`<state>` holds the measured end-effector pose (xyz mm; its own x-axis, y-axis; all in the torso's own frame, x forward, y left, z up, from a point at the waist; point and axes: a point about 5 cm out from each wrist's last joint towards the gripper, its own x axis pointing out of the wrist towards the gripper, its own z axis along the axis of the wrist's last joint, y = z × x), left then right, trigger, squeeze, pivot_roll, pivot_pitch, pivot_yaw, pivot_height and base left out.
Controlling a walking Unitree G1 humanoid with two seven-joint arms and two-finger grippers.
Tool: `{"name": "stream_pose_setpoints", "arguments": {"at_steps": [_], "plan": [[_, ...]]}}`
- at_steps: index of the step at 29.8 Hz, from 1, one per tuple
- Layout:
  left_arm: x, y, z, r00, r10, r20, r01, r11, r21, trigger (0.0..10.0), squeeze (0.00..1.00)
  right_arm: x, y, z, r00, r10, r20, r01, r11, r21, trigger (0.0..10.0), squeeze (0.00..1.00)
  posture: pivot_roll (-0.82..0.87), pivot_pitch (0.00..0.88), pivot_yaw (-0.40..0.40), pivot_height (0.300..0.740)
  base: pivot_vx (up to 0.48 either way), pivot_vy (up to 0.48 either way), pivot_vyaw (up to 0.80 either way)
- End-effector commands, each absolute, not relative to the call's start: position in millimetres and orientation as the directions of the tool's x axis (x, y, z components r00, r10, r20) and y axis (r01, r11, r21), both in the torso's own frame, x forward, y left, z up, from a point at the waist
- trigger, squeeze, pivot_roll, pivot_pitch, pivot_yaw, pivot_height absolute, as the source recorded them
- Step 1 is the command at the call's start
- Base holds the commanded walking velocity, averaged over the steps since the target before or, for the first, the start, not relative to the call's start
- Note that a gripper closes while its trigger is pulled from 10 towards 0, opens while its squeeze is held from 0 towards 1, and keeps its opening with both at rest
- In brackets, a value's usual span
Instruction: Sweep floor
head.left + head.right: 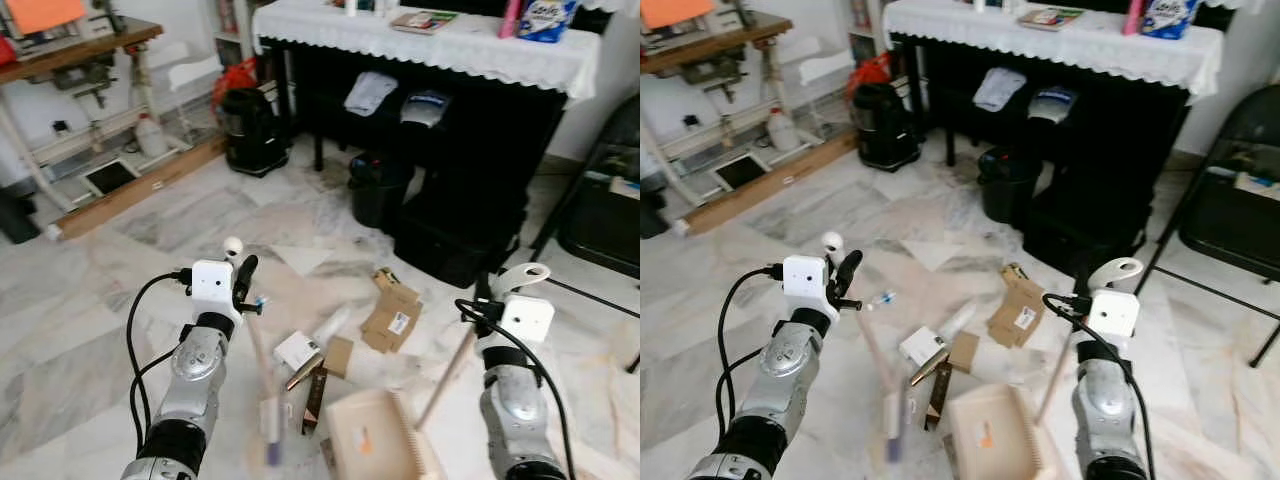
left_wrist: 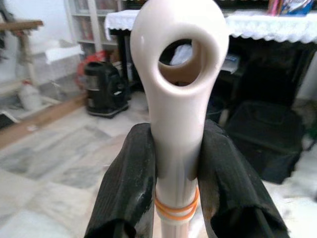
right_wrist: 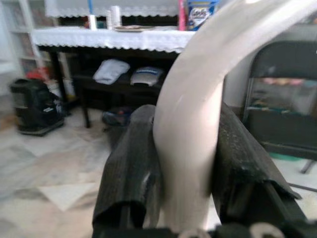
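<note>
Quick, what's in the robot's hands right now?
Left gripper: shut on the broom handle.
Right gripper: shut on the dustpan handle.

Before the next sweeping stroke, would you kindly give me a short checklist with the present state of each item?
1. Left end effector shut on broom handle: ok.
2. Right end effector shut on dustpan handle: ok.
3. Dustpan on floor near the litter: ok.
4. Cardboard scraps within the broom's path: ok.
5. Broom head touching floor: cannot tell, blurred.
6. Black bin clear of the stroke: ok.
</note>
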<state>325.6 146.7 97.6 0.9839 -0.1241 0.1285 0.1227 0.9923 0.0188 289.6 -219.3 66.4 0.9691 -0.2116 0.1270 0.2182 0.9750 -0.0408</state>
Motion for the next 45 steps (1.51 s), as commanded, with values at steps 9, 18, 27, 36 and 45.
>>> {"name": "stream_pose_setpoints", "arguments": {"at_steps": [9, 18, 27, 36, 45], "plan": [[326.0, 156.5, 104.4, 0.981, -0.104, 0.164, 0.098, 0.994, 0.046, 10.0, 0.00, 297.1, -206.8, 77.6, 0.967, -0.177, 0.183, 0.183, 0.983, -0.013, 10.0, 0.00, -0.11, 0.000, 0.025, 0.740, 0.000, 0.000, 0.00], [325.9, 157.8, 103.8, 0.981, -0.108, 0.159, 0.102, 0.994, 0.049, 10.0, 0.00, 297.4, -206.5, 76.6, 0.968, -0.182, 0.174, 0.186, 0.983, -0.004, 10.0, 0.00, -0.11, 0.000, 0.029, 0.740, 0.029, 0.000, -0.40], [326.2, 158.0, 104.3, 0.980, -0.112, 0.162, 0.104, 0.993, 0.054, 10.0, 0.00, 296.0, -205.2, 76.1, 0.967, -0.176, 0.182, 0.182, 0.983, -0.017, 10.0, 0.00, -0.11, 0.000, 0.031, 0.740, 0.275, 0.000, 0.00], [326.8, 158.2, 105.4, 0.980, -0.110, 0.166, 0.102, 0.993, 0.053, 10.0, 0.00, 295.6, -205.7, 75.5, 0.968, -0.177, 0.178, 0.183, 0.983, -0.017, 10.0, 0.00, -0.12, 0.000, 0.030, 0.740, 0.298, 0.000, 0.00], [327.4, 159.7, 106.5, 0.981, -0.096, 0.171, 0.087, 0.995, 0.058, 10.0, 0.00, 295.7, -205.9, 73.8, 0.971, -0.175, 0.164, 0.180, 0.984, -0.017, 10.0, 0.00, -0.11, 0.000, 0.030, 0.740, 0.185, 0.000, 0.00]]}}
